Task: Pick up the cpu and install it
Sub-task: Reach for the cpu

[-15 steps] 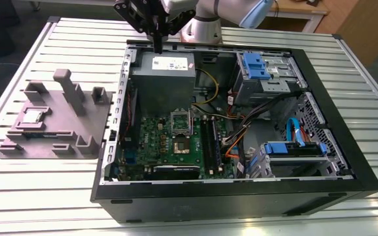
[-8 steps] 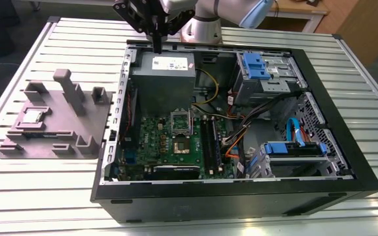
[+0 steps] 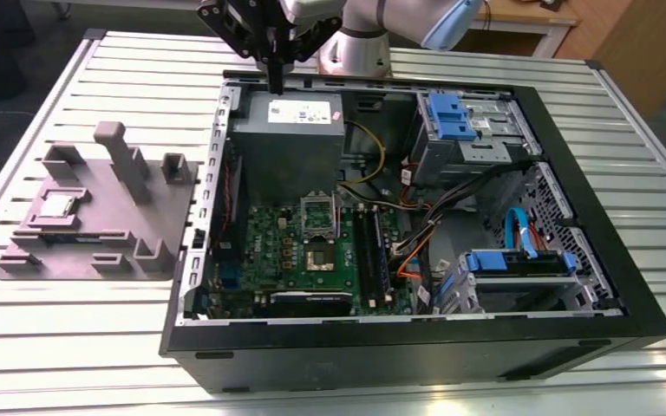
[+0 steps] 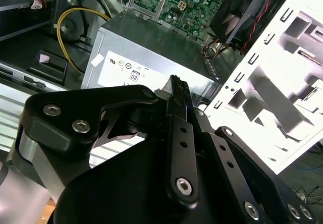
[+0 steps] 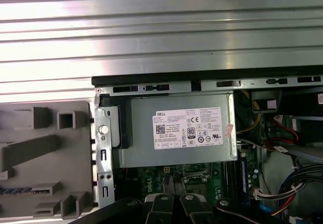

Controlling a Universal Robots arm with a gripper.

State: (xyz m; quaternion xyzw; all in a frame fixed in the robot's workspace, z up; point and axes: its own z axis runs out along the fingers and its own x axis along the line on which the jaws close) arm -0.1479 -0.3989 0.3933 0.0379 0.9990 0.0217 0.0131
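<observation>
We see the arm (image 3: 362,26) enter from the top of the exterior view, its wrist turned so that the gripper (image 3: 275,85) points straight down. Its fingers are pressed together with nothing between them, and the second wrist view (image 4: 177,85) shows the same. The tips hang just above the rear edge of the grey power supply (image 3: 289,130) inside the open computer case (image 3: 426,364). The cpu (image 3: 55,206) lies well apart from the gripper, toward the exterior view's left of it. It rests flat in a recess of the grey tray (image 3: 166,217) beside the case. The motherboard socket (image 3: 318,253) lies on the far side of the power supply from the gripper.
</observation>
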